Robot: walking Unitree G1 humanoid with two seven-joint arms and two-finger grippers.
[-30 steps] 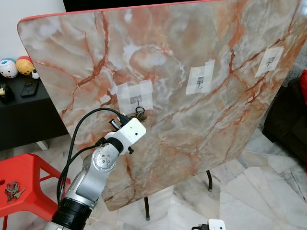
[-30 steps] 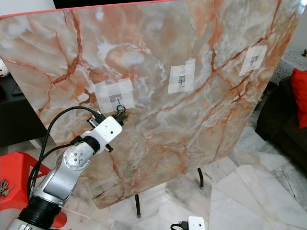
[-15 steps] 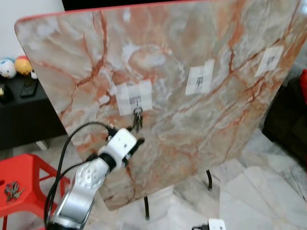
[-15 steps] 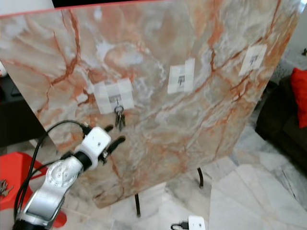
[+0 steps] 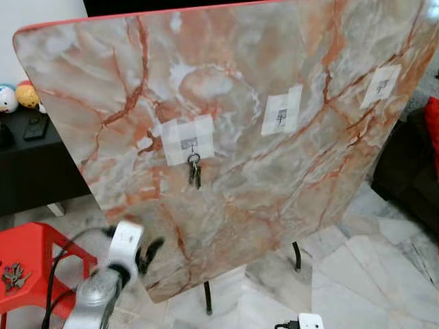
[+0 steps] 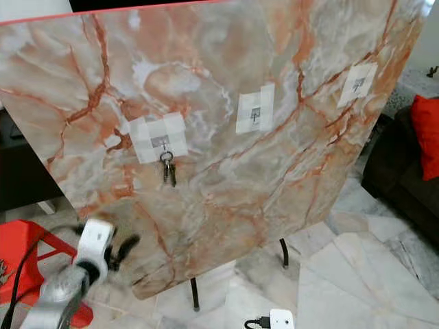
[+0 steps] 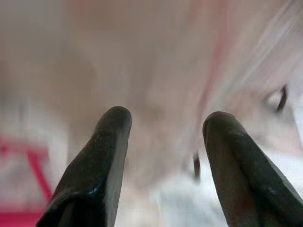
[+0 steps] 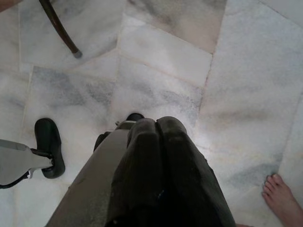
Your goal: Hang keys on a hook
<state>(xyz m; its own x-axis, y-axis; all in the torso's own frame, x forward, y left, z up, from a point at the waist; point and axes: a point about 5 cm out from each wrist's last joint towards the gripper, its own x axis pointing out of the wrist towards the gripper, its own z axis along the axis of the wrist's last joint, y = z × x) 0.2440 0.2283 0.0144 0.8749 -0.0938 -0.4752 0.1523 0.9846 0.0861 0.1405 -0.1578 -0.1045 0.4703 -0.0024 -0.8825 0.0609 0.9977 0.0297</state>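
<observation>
left eye view has your keys (image 5: 195,171) dangling off the leftmost hook (image 5: 191,145), the one stuck on with a patch of white tape (image 5: 184,139) on that tilted marble-look tabletop (image 5: 233,103). they hang free against the slab, nothing gripping them. your left gripper (image 5: 140,252) sits well below and off to the left of them, down near the lower edge of the slab, blurry, and clearly apart from the keys. left wrist view shows its fingers (image 7: 105,156) spread wide with nothing between them, just smeared marble and a bit of red behind. two more taped hooks sit further right on the slab, a middle one (image 5: 282,114) and a far right one (image 5: 382,86), both bare. there's a red stool (image 5: 31,260) at the lower left with another little bunch of keys (image 5: 12,276) on it. your right gripper (image 8: 158,142) points down at the marble floor (image 8: 165,61), fingers pressed together holding nothing, and a person's bare toes (image 8: 279,191) poke in at the corner.
</observation>
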